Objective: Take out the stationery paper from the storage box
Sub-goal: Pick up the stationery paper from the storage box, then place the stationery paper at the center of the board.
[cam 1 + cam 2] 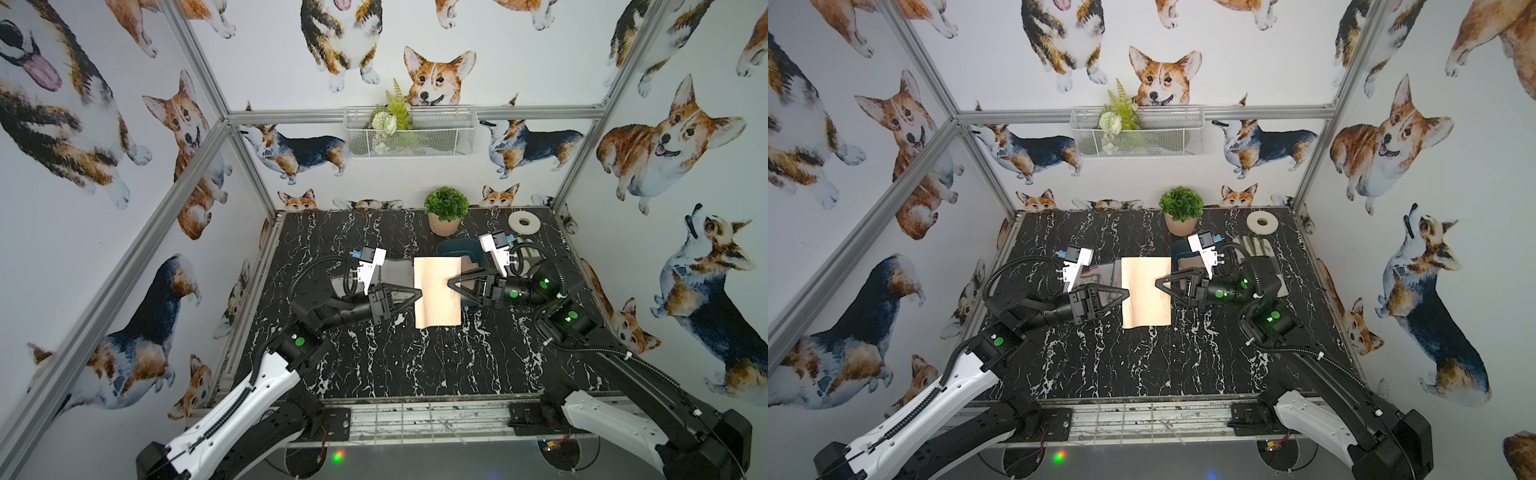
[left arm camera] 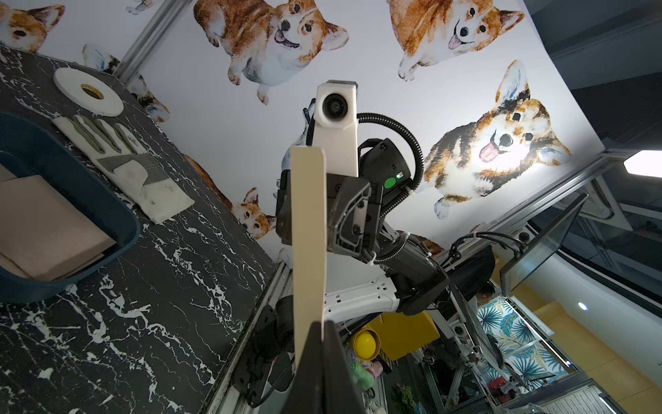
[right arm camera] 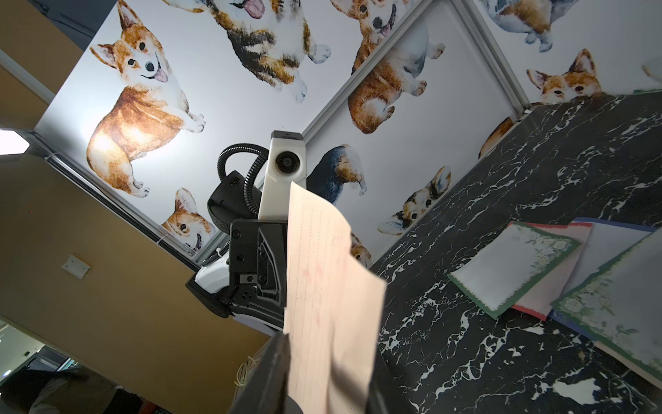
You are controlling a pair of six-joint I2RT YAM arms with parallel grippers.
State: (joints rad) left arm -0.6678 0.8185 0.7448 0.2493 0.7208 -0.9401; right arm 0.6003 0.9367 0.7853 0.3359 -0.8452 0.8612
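Note:
A plain peach sheet of stationery paper (image 1: pixel 437 291) (image 1: pixel 1146 291) hangs tilted above the table, just in front of the dark teal storage box (image 1: pixel 453 248) (image 2: pixel 125 222). My left gripper (image 1: pixel 419 293) (image 2: pixel 322 326) is shut on the sheet's left edge. My right gripper (image 1: pixel 449 285) (image 3: pixel 292 344) is partly open around the opposite edge, where the sheet (image 3: pixel 322 286) curls over one finger and hides it. More peach sheets (image 2: pixel 46 222) lie inside the box. Several bordered sheets (image 3: pixel 512 265) lie flat on the table under my left arm.
A white-and-grey glove (image 1: pixel 1262 249) (image 2: pixel 121 161) lies right of the box, with a white tape roll (image 1: pixel 523 222) behind it. A potted plant (image 1: pixel 446 208) stands at the back edge. A wire basket (image 1: pixel 409 133) hangs on the rear wall.

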